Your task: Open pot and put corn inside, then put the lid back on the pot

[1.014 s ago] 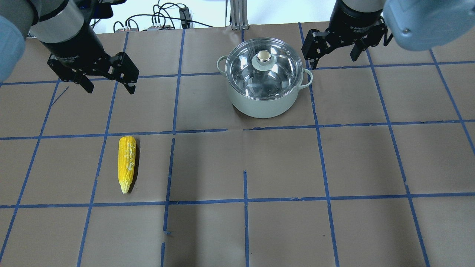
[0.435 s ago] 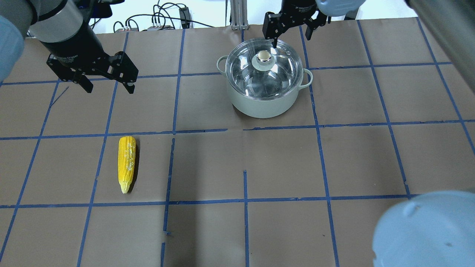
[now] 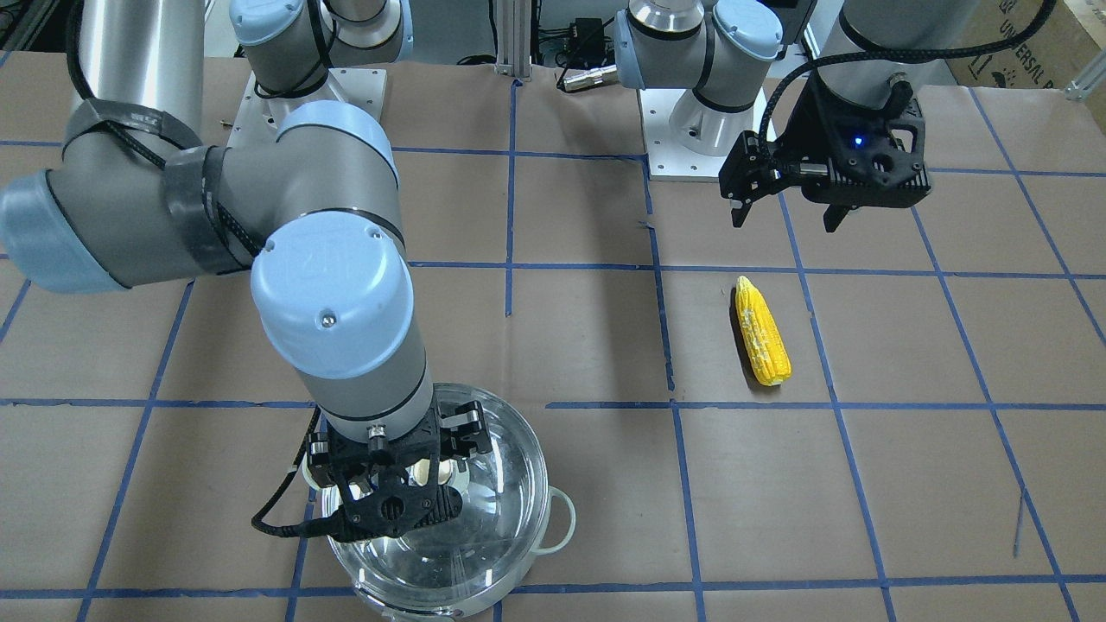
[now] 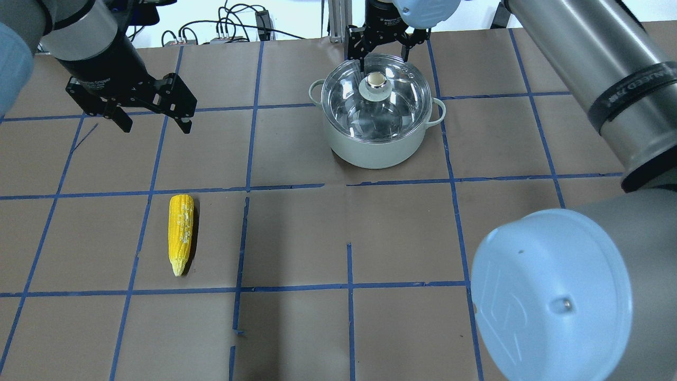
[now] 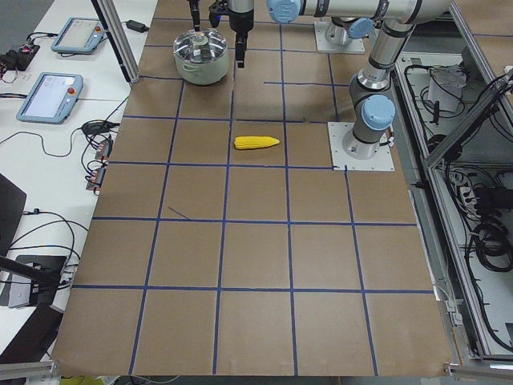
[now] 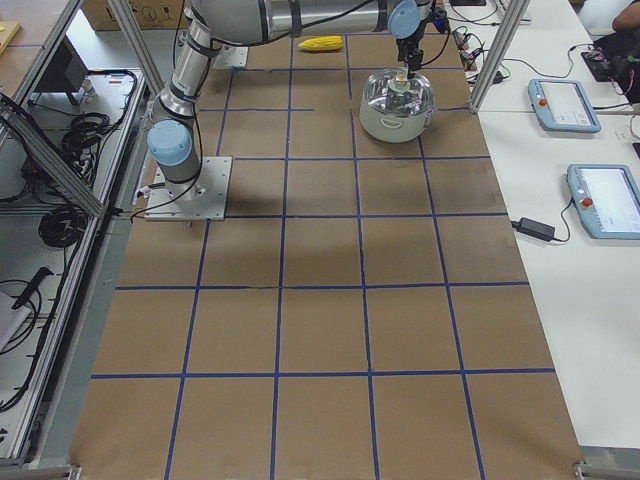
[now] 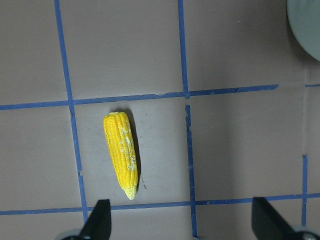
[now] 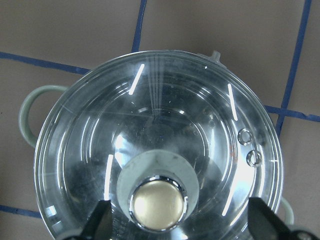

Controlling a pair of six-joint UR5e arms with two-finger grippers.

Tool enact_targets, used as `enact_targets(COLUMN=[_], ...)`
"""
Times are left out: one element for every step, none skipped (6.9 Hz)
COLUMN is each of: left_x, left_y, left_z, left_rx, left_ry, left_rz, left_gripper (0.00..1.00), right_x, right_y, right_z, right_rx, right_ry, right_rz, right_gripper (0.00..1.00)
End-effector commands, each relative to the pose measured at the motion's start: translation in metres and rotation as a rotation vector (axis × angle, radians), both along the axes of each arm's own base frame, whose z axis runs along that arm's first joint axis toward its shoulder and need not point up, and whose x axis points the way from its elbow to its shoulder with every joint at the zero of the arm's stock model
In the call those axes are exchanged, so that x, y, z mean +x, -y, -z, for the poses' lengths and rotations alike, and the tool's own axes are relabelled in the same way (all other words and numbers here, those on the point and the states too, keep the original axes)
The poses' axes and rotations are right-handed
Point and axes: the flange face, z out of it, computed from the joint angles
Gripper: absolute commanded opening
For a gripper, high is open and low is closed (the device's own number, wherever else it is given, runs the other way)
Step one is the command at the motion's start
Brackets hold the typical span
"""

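- I saw the pot (image 4: pixel 375 151) standing on the brown table (image 4: pixel 402 233), on the far side from the robot and a bit toward its right.
- The lid (image 4: pixel 402 108) sat flat on the pot and closed it. I could see through the glass to the shiny inside.
- The knob (image 4: pixel 376 79) stuck up from the middle of the lid, with a cream top.
- The right gripper (image 4: pixel 383 53) hung right over the lid. Its jaws were wide open, one finger on each side of the knob.
- From the right wrist camera, both fingers (image 8: pixel 100 222) were apart from the knob and held nothing.
- The corn (image 4: pixel 180 233) lay flat on the table on the robot's left side, well apart from the pot. Its pointed tip faced the robot.
- The left gripper (image 4: pixel 156 124) hung in the air above the table, farther from the robot than the corn. It did not touch the corn.
- Its jaws were open too, and empty.
- Blue tape lines (image 4: pixel 296 186) ran across the table and made squares. The corn lay inside one square.
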Motion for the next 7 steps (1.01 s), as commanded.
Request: enact_targets(left_x=[0.000, 0.000, 0.000, 0.001, 0.001, 0.001, 0.001], left_y=[0.000, 0.000, 0.000, 0.000, 0.000, 0.000, 0.000], left_z=[0.000, 0.001, 0.001, 0.001, 0.001, 0.001, 0.001], left_rx=[0.000, 0.003, 0.003, 0.001, 0.003, 0.003, 0.003], left_ry=[0.000, 0.000, 0.000, 0.000, 0.000, 0.000, 0.000], left_rz=[0.002, 0.002, 0.002, 0.000, 0.000, 0.000, 0.000], left_gripper=[1.00, 1.00, 1.00, 1.00, 1.00, 1.00, 1.00], right_x=[0.003, 0.003, 0.003, 0.003, 0.004, 0.005, 0.005], right_y=[0.006, 0.005, 0.004, 0.002, -0.001, 0.000, 0.000], right_z=[0.019, 0.023, 0.025, 0.029, 0.033, 0.035, 0.035], right_rx=[0.018, 0.023, 0.026, 0.034, 0.041, 0.045, 0.046], right_ry=[-0.001, -0.004, -0.011, -0.014, -0.018, -0.017, -0.012], right_rz=[0.001, 0.003, 0.002, 0.002, -0.001, -0.001, -0.002], right_gripper=[0.94, 0.93, 0.93, 0.92, 0.92, 0.92, 0.92])
